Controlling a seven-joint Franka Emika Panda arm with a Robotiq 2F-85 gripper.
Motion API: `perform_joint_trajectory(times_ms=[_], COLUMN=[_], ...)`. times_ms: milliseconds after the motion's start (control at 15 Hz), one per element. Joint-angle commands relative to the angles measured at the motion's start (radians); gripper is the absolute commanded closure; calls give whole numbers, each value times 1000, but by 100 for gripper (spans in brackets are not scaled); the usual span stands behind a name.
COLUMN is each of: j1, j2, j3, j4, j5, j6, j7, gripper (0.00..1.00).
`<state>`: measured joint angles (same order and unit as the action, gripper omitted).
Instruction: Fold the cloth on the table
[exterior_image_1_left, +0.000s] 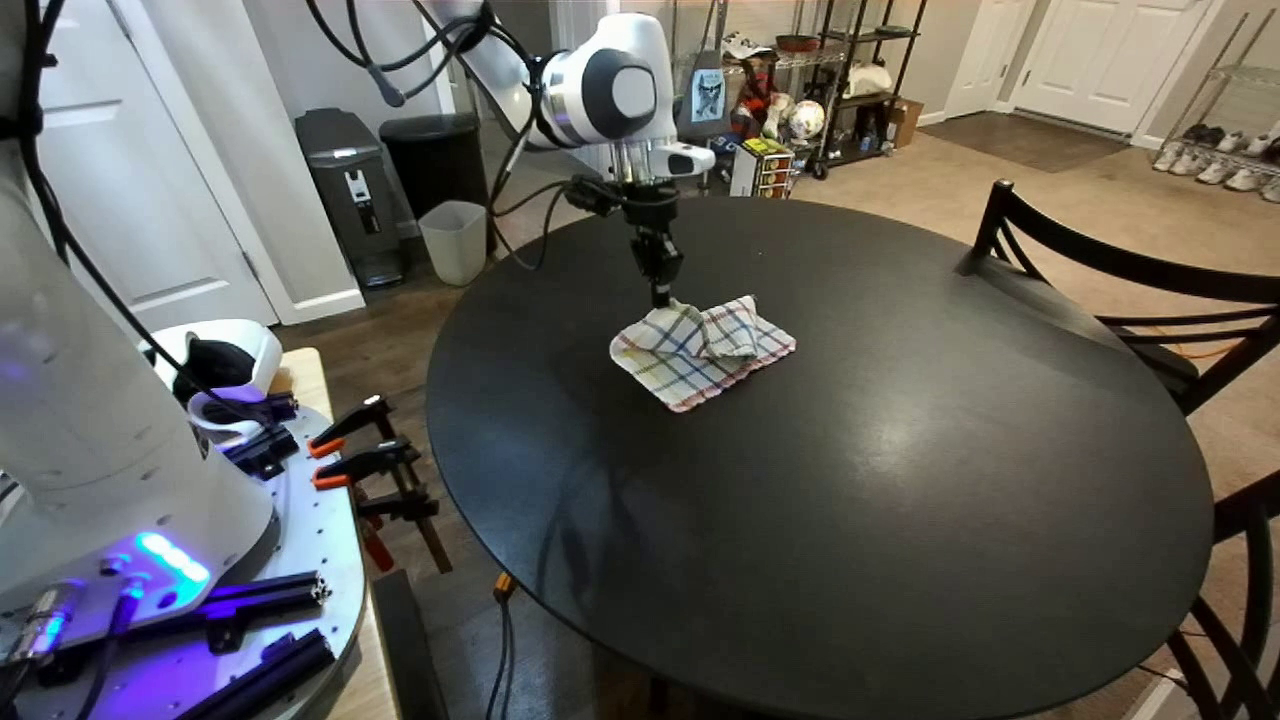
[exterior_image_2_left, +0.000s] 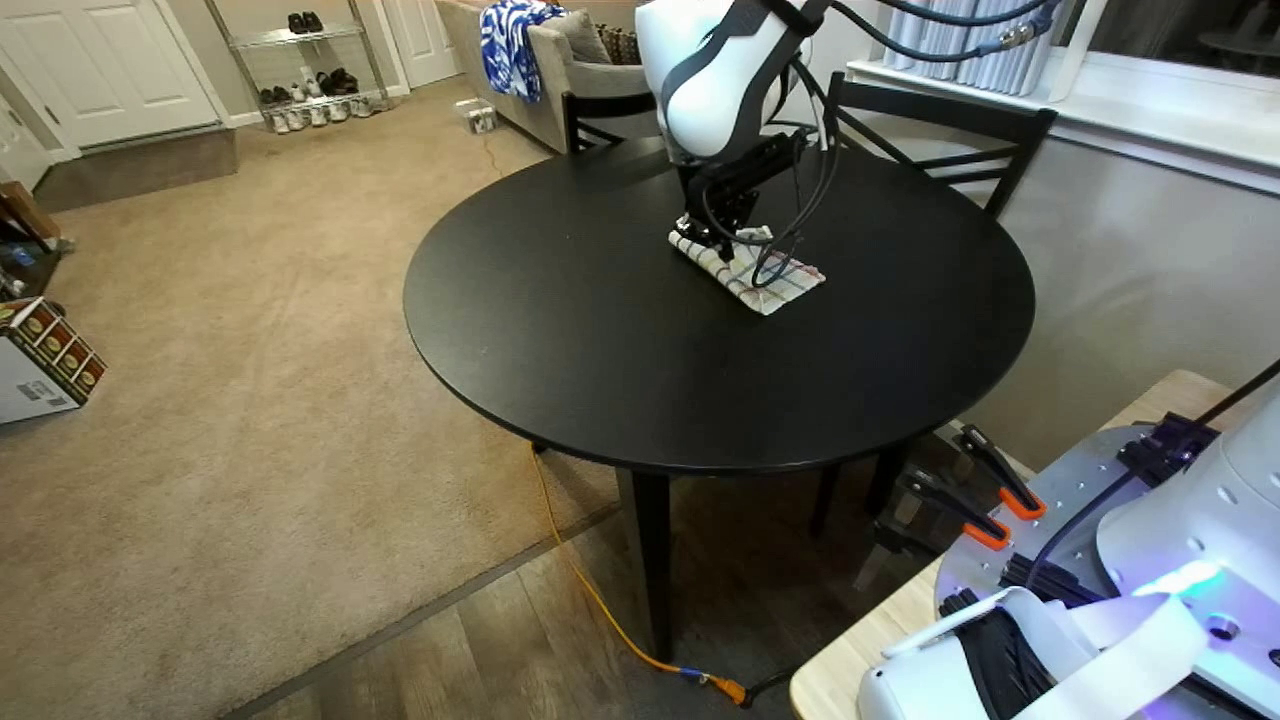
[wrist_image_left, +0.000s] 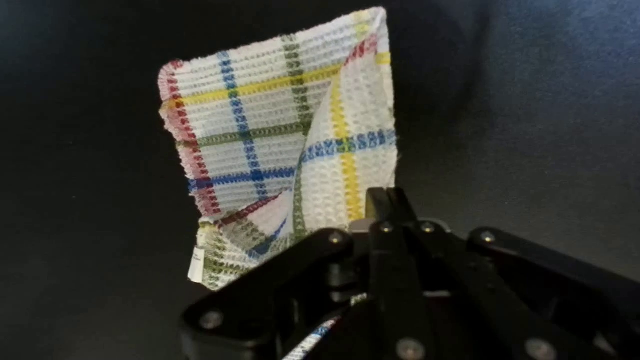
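Note:
The white plaid cloth (exterior_image_1_left: 672, 372) lies on the black table (exterior_image_1_left: 900, 540), partly folded, with uneven raised flaps. It also shows in an exterior view (exterior_image_2_left: 775, 296), partly behind the gripper and cables. In the wrist view, the cloth (wrist_image_left: 265, 115) has its right part turned over toward the left; its lower part is bunched and hidden by the gripper. My gripper (wrist_image_left: 388, 192) has its fingers together at the right edge of the cloth. The fingertips (exterior_image_1_left: 660, 298) are down at the cloth's edge in an exterior view. Whether fabric is pinched between them cannot be seen.
A black chair (exterior_image_1_left: 1130, 265) stands close to the table's edge, and another chair (exterior_image_2_left: 940, 120) shows near the window. Loose cables (exterior_image_2_left: 815, 190) hang from the arm beside the cloth. Clamps (exterior_image_1_left: 375, 460) sit on the robot's stand near the table.

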<state>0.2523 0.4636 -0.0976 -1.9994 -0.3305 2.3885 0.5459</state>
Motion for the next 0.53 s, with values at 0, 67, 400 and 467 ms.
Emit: perform_joint_trajectory(times_ms=[0,67,400,467], j1=[37,40,58,59], j2=[-17,-17,-17,-17], j3=[-35,-36,-39,-36], j4=[-9,-9,11,16], j5=[-75,-90,-159,-168], j6=[-46,-57,-171,-197], j7=[75,88,167,178], gripper=[100,100,100,100])
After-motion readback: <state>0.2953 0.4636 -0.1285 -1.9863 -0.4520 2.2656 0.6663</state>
